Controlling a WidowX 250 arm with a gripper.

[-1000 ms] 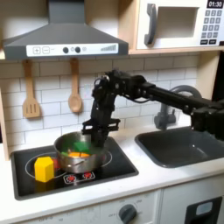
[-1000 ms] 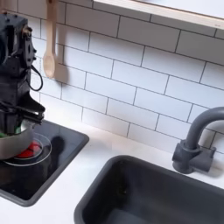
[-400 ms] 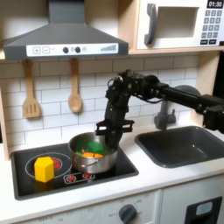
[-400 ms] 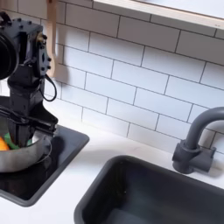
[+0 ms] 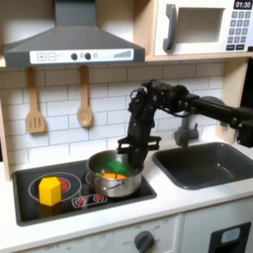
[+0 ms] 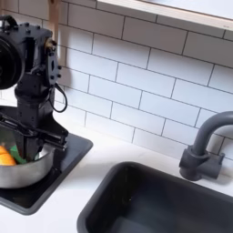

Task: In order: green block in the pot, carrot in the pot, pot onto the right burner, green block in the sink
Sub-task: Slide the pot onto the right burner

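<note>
Cooktop (image 5: 30, 194) first, at the lower left of the first exterior view: you have the yellow block (image 5: 48, 190) sitting on the left red-ringed circle. Just right of it the pot (image 5: 114, 178) stands on the right burner (image 5: 97, 200), with the carrot (image 5: 113, 177) lying inside beside something green, likely the green block (image 5: 115, 166), though you cannot make it out clearly. Your gripper (image 5: 134, 150) reaches down at the pot's right rim; its fingers look closed on the rim, but you cannot tell for sure. In the second exterior view the gripper (image 6: 27, 138) stands over the pot (image 6: 25, 166) at the left edge, orange showing inside. Further right in both exterior views lies the sink (image 5: 212, 176) (image 6: 173, 207) with its faucet (image 6: 207, 147).
</note>
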